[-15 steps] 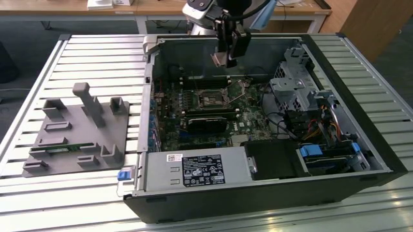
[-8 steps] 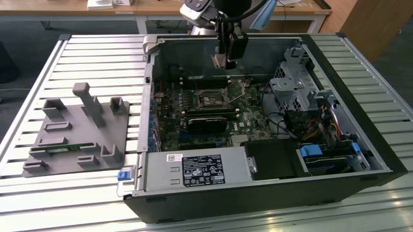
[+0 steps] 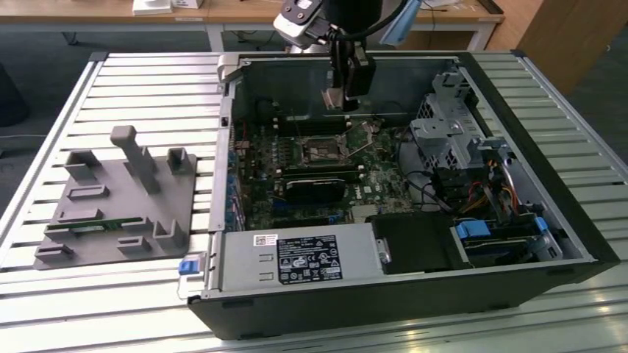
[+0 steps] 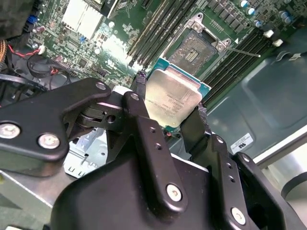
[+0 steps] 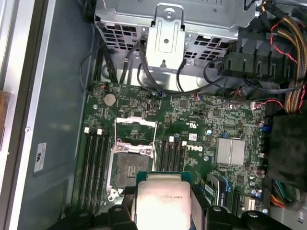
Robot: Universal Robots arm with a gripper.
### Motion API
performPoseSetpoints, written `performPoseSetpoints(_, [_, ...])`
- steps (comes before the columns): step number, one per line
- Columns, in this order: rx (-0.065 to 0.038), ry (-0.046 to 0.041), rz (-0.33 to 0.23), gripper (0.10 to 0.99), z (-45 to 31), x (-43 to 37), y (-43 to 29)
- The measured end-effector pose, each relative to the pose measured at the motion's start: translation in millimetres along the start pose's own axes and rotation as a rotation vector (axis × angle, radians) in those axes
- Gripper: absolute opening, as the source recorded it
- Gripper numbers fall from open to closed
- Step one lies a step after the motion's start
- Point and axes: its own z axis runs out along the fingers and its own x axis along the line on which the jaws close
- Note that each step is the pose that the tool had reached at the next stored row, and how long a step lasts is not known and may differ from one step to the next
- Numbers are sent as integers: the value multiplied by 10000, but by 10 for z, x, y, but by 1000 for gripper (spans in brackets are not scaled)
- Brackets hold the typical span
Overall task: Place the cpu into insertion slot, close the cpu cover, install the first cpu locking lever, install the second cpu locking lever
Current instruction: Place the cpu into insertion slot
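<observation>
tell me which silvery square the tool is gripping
The smooth-topped chip, clamped in the tool; the ribbed heat sink and the open socket sit on the board.

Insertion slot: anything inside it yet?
No chip inside the insertion slot: its dark contact bed shows bare. The cpu is held in the fingers, covering one slot corner in the first wrist view.

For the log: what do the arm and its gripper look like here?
The gripper is matte black: jointed link-bar fingers studded with silver screws. The arm is black at the wrist, with a silvery-grey block, a pale blue cap and a black cable looping past.
</observation>
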Motion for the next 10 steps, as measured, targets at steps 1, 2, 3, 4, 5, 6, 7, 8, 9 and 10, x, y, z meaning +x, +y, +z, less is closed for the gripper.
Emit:
performPoseSetpoints(1, [-3,0,-1,537,10,0,-1])
performPoseSetpoints(2, [-11,-1,0,537,19,0,-2])
performPoseSetpoints(3, [-24,-3,1,537,28,0,-3])
performPoseSetpoints(4, [-32,-3,1,537,35,1,-3])
performPoseSetpoints(5, [-34,-4,0,537,40,1,-3])
performPoseSetpoints(6, [-36,-4,4,537,47,1,-3])
performPoseSetpoints(7, [-37,-4,13,537,54,1,-4])
performPoseSetpoints(8, [-36,-6,38,537,61,1,-5])
performPoseSetpoints(9, [-35,-13,108,537,67,2,-5])
performPoseSetpoints(10, [-34,-21,213,537,75,3,-6])
